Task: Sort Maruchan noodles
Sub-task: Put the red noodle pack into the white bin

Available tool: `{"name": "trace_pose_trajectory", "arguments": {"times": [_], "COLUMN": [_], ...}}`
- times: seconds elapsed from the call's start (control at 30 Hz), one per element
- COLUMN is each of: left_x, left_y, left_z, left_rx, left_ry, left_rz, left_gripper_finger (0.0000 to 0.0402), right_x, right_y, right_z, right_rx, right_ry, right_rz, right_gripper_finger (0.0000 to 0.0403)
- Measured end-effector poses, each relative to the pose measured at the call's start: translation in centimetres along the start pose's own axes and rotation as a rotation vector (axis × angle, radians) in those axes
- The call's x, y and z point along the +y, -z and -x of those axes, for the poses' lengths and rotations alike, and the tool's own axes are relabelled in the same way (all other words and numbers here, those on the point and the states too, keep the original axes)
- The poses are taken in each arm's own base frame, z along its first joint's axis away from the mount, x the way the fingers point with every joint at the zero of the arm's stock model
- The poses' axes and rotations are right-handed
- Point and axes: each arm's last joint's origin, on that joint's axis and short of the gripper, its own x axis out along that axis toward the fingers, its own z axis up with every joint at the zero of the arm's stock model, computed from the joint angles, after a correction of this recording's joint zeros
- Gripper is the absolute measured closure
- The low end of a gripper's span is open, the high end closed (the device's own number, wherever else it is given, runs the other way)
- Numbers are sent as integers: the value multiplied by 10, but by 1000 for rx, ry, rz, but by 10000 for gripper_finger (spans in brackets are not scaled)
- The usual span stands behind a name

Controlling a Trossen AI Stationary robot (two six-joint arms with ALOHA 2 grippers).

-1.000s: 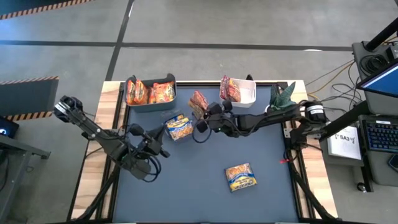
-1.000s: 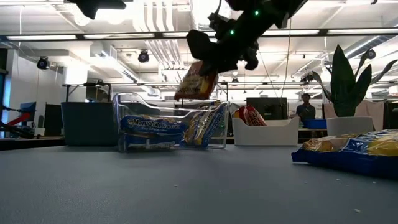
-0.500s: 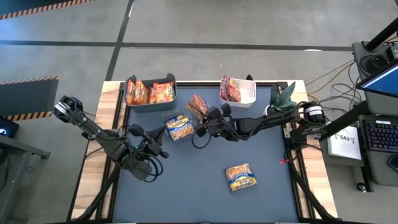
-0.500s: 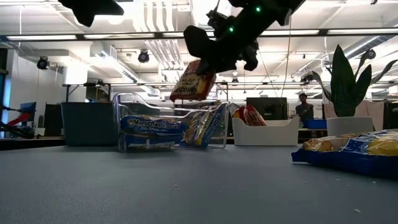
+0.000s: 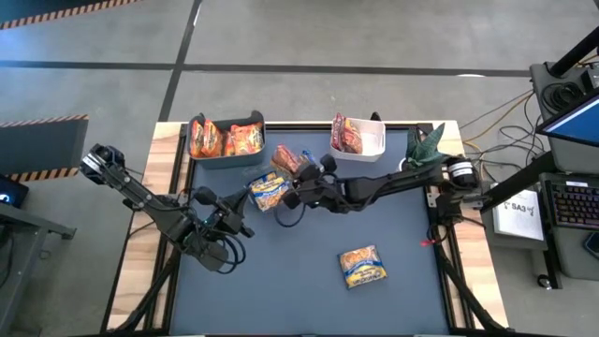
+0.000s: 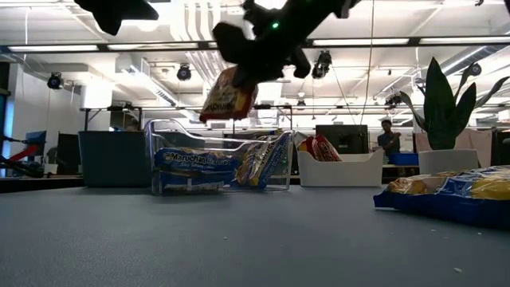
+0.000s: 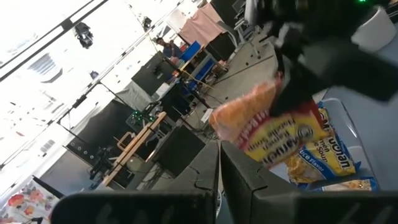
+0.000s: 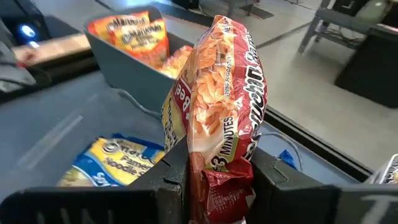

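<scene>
Red packet (image 5: 285, 159) of Maruchan noodles — pinched upright in the right gripper (image 5: 292, 168), lifted clear of the table (image 5: 402, 281). In the high view it hangs just at 4 o'clock of the teal bin (image 5: 226, 154), which holds orange packets (image 5: 245, 139). A blue-yellow packet (image 5: 269, 191) lies flat at 7 o'clock of the held one; another blue-yellow packet (image 5: 362, 266) sits well apart at 5 o'clock. White bin (image 5: 368, 137) with red packets at 2 o'clock. Left gripper (image 5: 241, 223) clenched, empty, at 8 o'clock.
</scene>
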Motion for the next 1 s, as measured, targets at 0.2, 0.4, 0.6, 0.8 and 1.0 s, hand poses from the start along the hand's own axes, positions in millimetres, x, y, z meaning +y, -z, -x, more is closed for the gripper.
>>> {"name": "trace_pose_trajectory", "arguments": {"times": [0.2, 0.4, 0.6, 0.8, 1.0], "left_x": [0, -1, -2, -2, -2], "left_y": [1, 2, 5, 5, 5], "left_z": [0, 0, 0, 0, 0], "left_rx": [0, 0, 0, 0, 0], "left_ry": [0, 0, 1, 0, 1], "left_rz": [-3, -4, -7, 2, 2], "left_gripper_finger": [402, 402, 402, 402, 402], "right_x": [16, 24, 23, 22, 21], "right_y": [0, -3, -2, 11, 19], "right_z": [-17, -17, -14, -19, -27], "right_rx": [68, 142, 179, 211, 223], "right_ry": [103, 144, 153, 178, 198], "right_rz": [107, 152, 148, 150, 159], "right_gripper_finger": [319, 319, 319, 319, 319]}}
